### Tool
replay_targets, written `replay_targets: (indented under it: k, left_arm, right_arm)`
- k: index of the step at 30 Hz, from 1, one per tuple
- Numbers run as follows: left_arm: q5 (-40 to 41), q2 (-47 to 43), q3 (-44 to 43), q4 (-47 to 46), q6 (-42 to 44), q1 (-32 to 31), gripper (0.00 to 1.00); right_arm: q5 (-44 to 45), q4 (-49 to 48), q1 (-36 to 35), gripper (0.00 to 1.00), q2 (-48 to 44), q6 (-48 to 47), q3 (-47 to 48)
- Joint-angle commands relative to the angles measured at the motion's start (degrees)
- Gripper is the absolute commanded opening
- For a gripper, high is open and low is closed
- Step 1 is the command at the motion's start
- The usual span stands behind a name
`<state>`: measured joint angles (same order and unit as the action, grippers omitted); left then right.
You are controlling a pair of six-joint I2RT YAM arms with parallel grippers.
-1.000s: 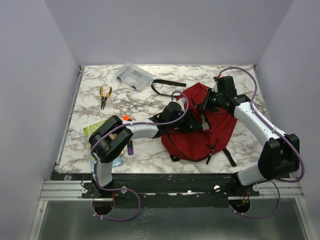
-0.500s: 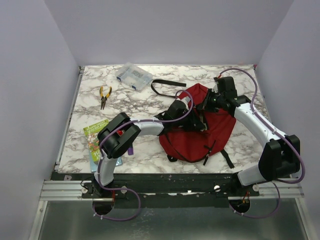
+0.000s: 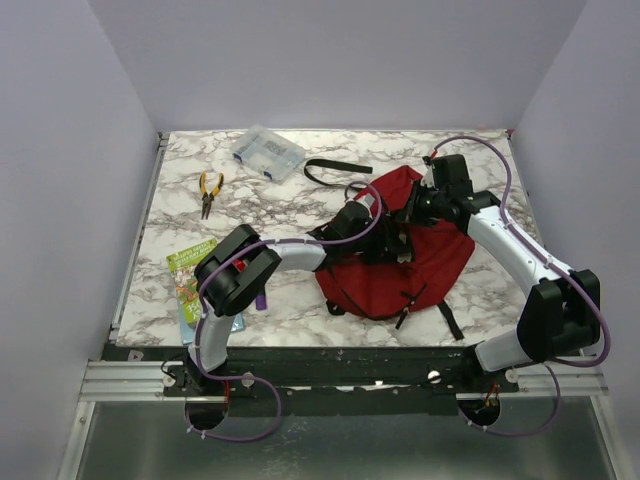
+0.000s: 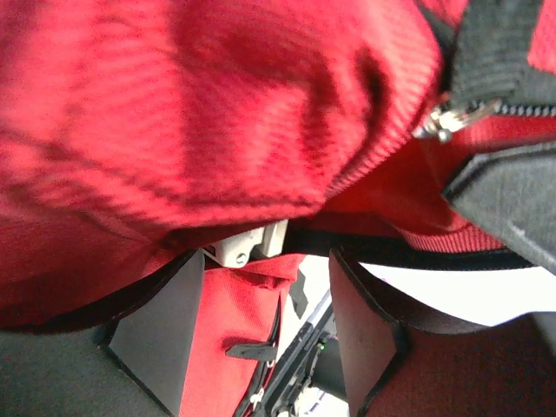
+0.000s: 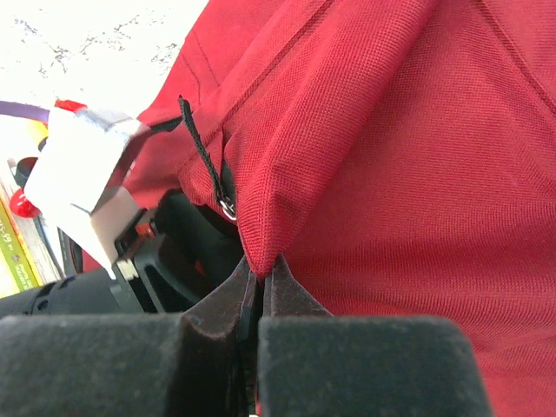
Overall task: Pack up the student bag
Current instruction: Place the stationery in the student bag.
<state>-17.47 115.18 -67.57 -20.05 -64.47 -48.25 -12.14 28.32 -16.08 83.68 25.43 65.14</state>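
The dark red student bag [image 3: 425,270] lies on the right half of the marble table. My left gripper [image 3: 383,238] reaches into its opening from the left. In the left wrist view the left gripper [image 4: 268,269] is open, with red fabric [image 4: 217,104] draped over it and a zip puller [image 4: 447,117] at the upper right. My right gripper [image 3: 412,212] is at the bag's top edge. In the right wrist view the right gripper [image 5: 262,269] is shut on a fold of the bag's fabric [image 5: 417,174] and holds it up.
A clear plastic box [image 3: 267,152] stands at the back. Yellow-handled pliers [image 3: 209,190] lie at the left. A green book [image 3: 192,275] and a purple marker [image 3: 261,298] lie near the left arm. A black strap [image 3: 335,170] trails from the bag towards the back.
My left arm has pushed right and further into the bag's opening. The bag has shifted slightly away from the front edge. The green book shows more fully.
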Motion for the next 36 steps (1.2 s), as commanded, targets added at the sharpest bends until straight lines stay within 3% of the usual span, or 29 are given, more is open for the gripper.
replay_targets:
  k: [1,5,7,12,19,24,28,33,36]
  left_arm:
    - [3.77,2.22,-1.72,3.04,0.25,2.19,0.60]
    - [5.17,2.15,-1.34,3.18,0.05,2.66,0.43]
    - [5.40,1.25,-0.54,3.26,0.58,3.00,0.42]
    - [3.84,-5.27,4.15,3.35,3.31,3.28,0.57]
    - [4.06,-7.55,2.14,5.34,7.28,3.51,0.54]
    - [0.58,-3.77,-1.88,5.38,7.29,2.78,0.64]
    - [2.17,-2.32,-3.66,5.77,7.63,1.76,0.67]
    - [5.23,1.95,-8.49,11.41,6.41,1.73,0.55]
    - [7.92,3.24,-10.00,15.62,6.04,2.53,0.32]
  right_arm:
    - [-2.43,1.47,0.02,0.01,-1.25,-1.97,1.25]
    - [-2.24,2.65,-0.26,0.01,-2.17,-2.14,0.69]
    - [-1.45,3.43,-0.26,0.00,-2.51,-2.75,1.13]
    - [-0.19,4.02,-0.25,0.01,-3.00,-3.77,1.69]
    - [3.02,3.98,-0.27,0.00,-3.45,-5.59,1.17]
    - [2.68,4.41,-0.27,0.01,-2.81,-5.64,1.96]
    - [1.56,4.50,-0.27,0.01,-2.56,-5.46,3.03]
    - [2.04,3.73,-0.26,0.01,-2.97,-4.72,3.17]
    - [3.44,3.53,-0.27,0.01,-2.98,-4.64,2.79]
